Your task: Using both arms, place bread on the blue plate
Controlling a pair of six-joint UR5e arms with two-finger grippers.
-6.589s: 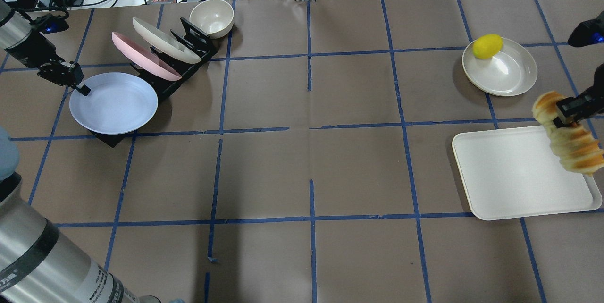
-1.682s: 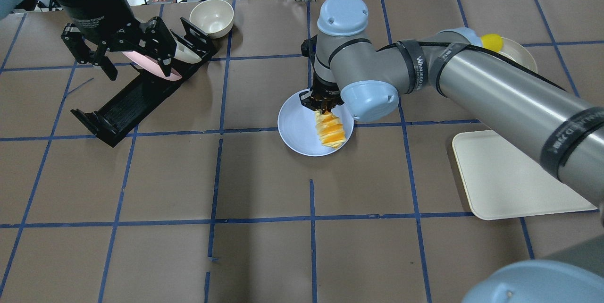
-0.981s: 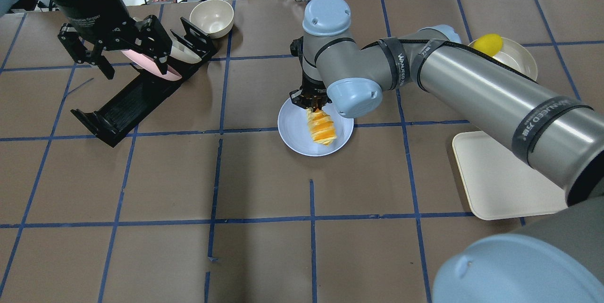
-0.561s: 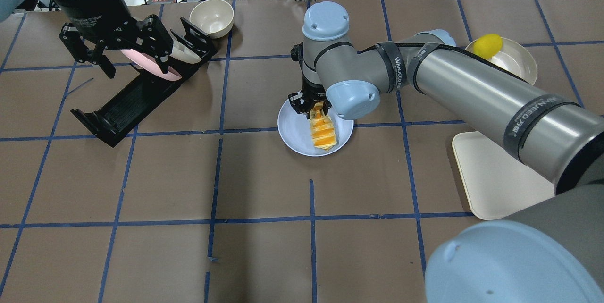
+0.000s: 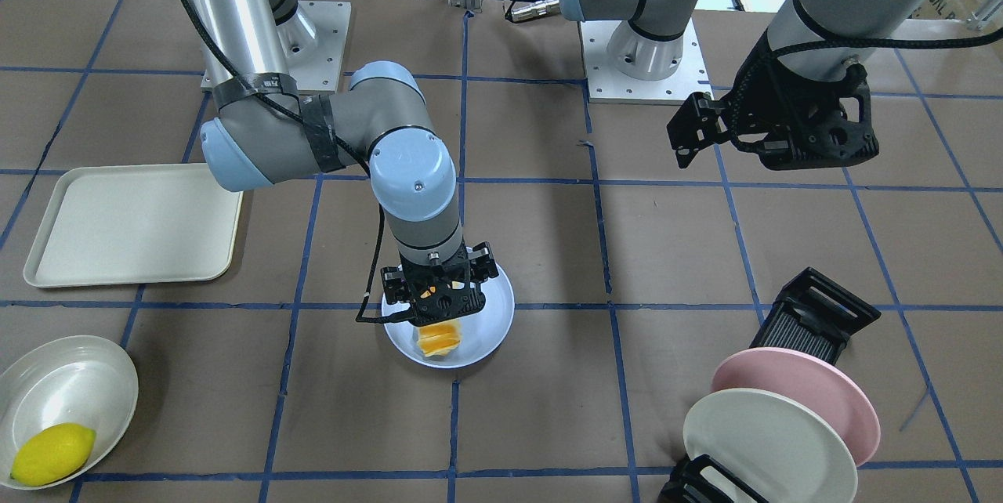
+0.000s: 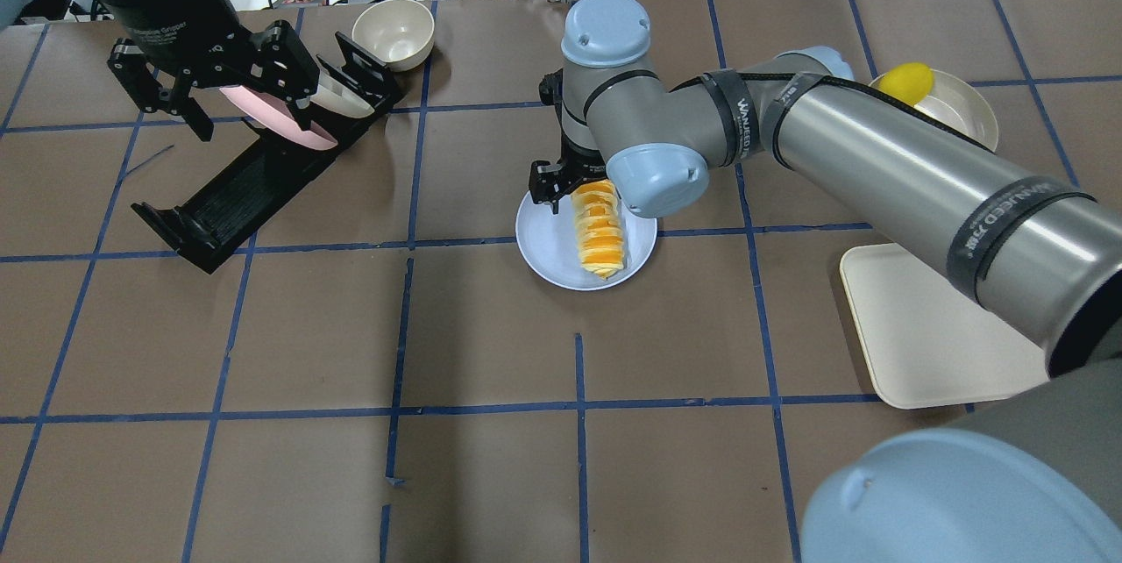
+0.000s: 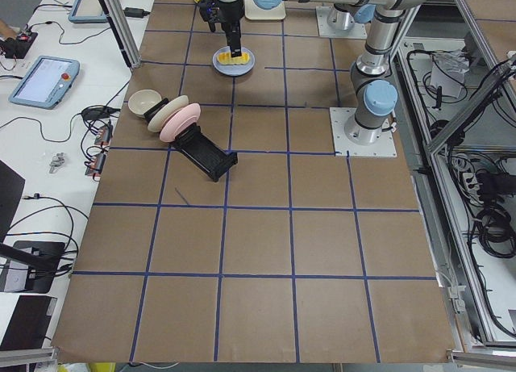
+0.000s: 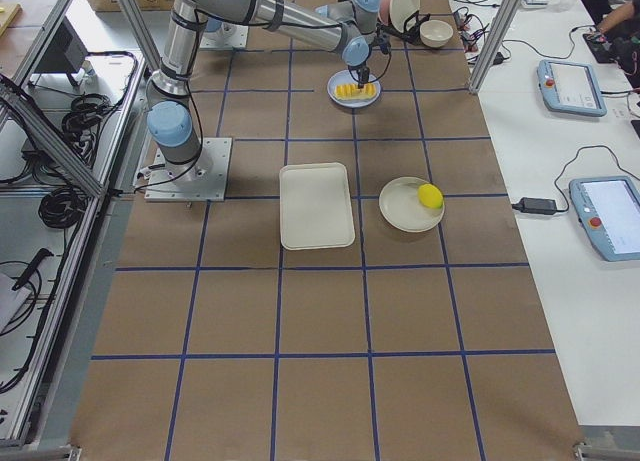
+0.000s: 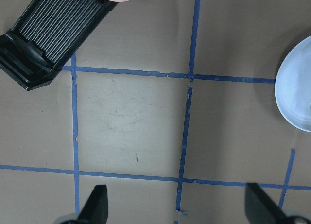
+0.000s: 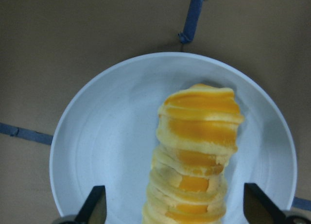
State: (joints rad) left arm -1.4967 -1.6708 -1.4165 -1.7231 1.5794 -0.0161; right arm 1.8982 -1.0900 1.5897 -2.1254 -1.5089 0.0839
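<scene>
On the blue plate (image 6: 543, 245) you see the bread (image 6: 600, 228); right gripper (image 10: 177, 207) spread above it, left gripper (image 9: 178, 205) spread too.

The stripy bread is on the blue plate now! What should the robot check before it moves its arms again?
1. The striped orange and yellow bread loaf lies on the round pale blue plate: ok.
2. The whole loaf is inside the plate's rim: ok.
3. The right gripper is open, with its fingers apart on either side of the loaf and not squeezing it: ok.
4. The left gripper is open and empty, away from the plate: ok.
5. The plate sits flat on the brown table: ok.
6. The loaf will stay put when the right gripper lifts: cannot tell.
</scene>
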